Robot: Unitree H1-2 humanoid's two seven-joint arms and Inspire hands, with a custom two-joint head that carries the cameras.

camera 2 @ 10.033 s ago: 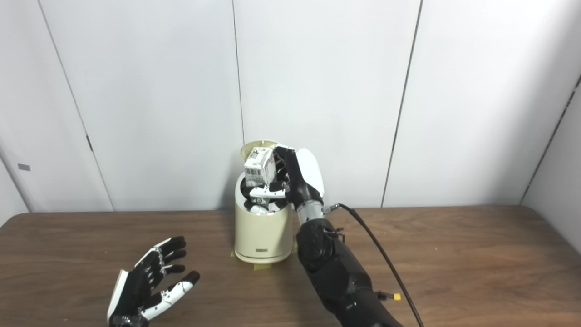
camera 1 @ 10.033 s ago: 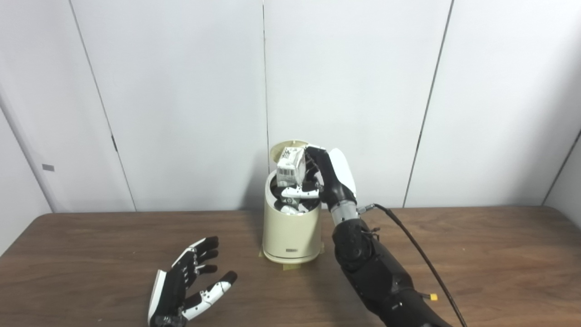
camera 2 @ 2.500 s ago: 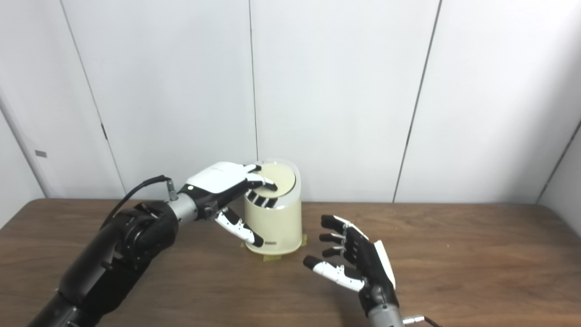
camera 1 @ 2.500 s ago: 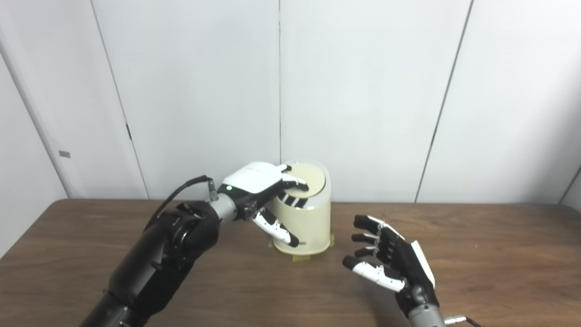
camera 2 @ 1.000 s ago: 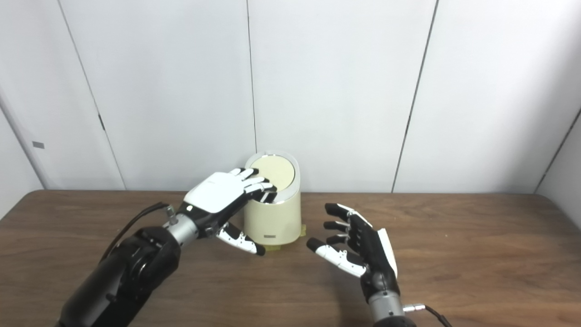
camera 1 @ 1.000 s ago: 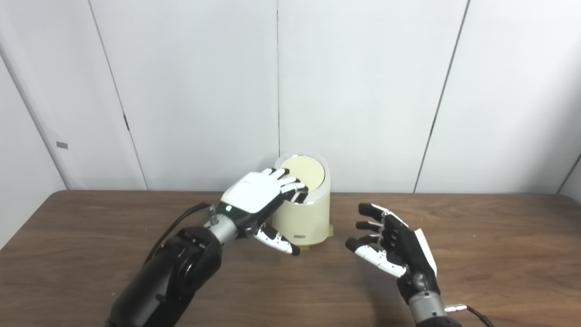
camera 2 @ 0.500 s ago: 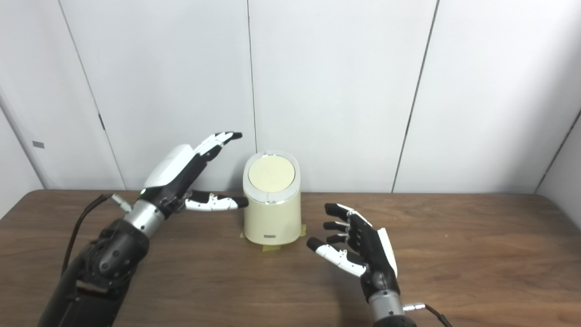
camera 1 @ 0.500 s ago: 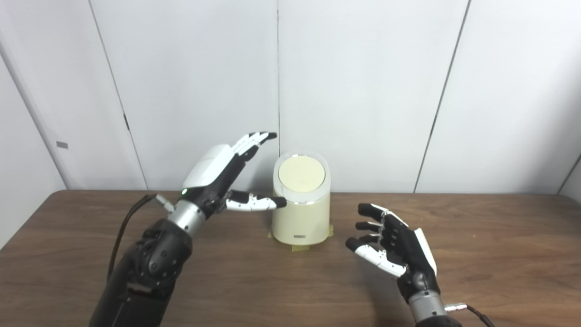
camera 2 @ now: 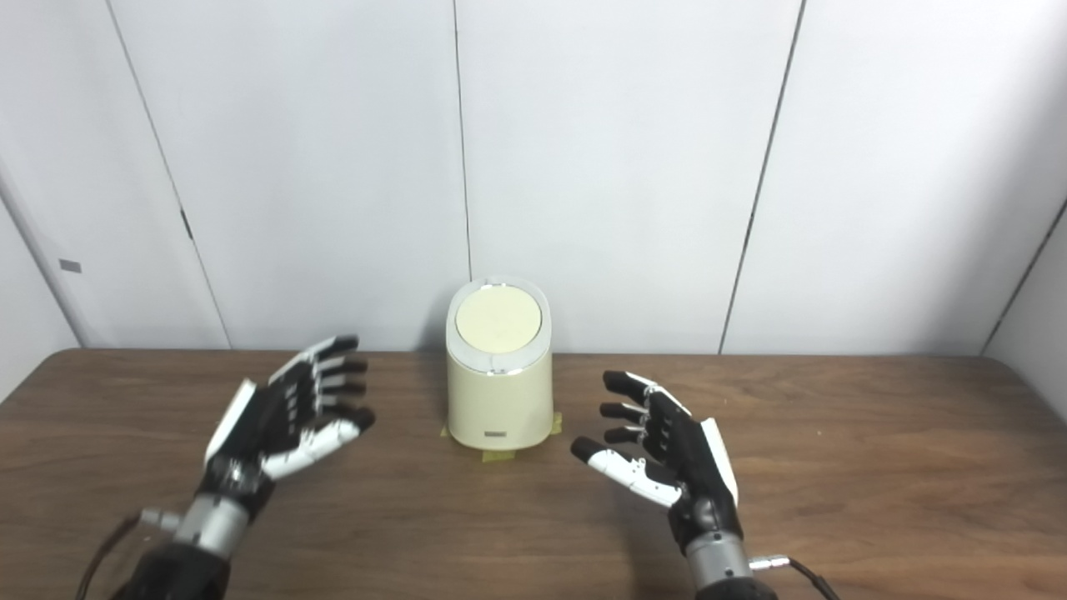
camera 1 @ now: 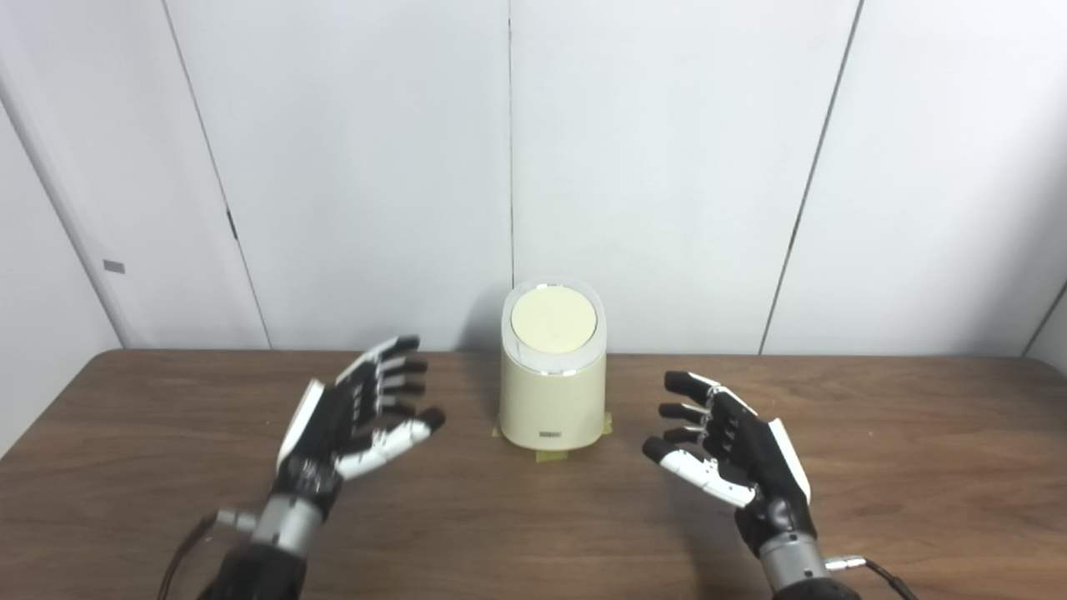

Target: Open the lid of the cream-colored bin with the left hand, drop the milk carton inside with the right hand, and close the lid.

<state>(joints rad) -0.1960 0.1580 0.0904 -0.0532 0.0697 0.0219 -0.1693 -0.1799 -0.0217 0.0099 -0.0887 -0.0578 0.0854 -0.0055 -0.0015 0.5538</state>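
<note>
Cream-colored bin upright at the far middle of the table, lid shut flat on top. No milk carton in sight, presumably inside. Left hand and right hand empty, fingers spread, flanking the bin without touching. Task apparently finished.

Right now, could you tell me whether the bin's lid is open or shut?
Shut: the lid lies flush inside the rim of the cream-colored bin, with no interior showing.

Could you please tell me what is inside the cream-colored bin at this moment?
Nothing inside can be seen: the lid lies shut on the cream-colored bin, covering its contents. No milk carton shows anywhere on the table.
</note>
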